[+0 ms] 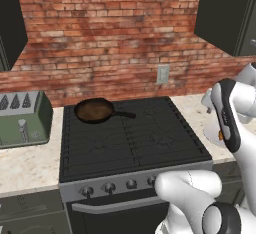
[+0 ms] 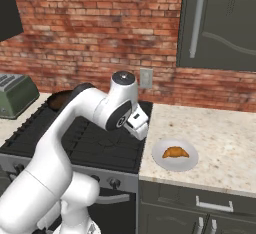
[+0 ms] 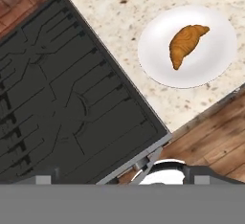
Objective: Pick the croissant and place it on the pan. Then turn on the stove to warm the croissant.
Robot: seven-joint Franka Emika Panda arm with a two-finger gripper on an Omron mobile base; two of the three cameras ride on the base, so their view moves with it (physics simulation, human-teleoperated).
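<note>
We see the croissant (image 2: 175,152) lying on a flat white plate (image 2: 187,164) on the speckled stone worktop (image 2: 220,143), just to the right of the stove (image 2: 102,145); from the hand view the same pastry (image 3: 186,44) sits near the middle of its plate (image 3: 158,60), untouched. Nothing is gripped: our tool is released, its jaws standing wide apart, and in the hand view it looks down from above the stove's right edge, where black grates (image 3: 62,103) meet the pale worktop (image 3: 124,7) and a strip of wood floor (image 3: 210,141) shows below.

From the left base view we find the pan (image 1: 95,110), a dark skillet with a brownish inside, resting on the rear left burner of the stove (image 1: 130,138), its long black handle pointing right. The pan holds nothing that we can see. A row of round knobs (image 1: 109,187) lines the grey front panel, with the oven handle just beneath. A green toaster (image 1: 22,118) stands on the worktop to the left of the range. The white arm (image 2: 85,123) arches over the cooktop, its wrist bent toward the plate side, well apart from the pan. Red brick wall (image 1: 110,38) backs the scene, with a wall outlet (image 1: 163,74) above the stove's rear right corner.
</note>
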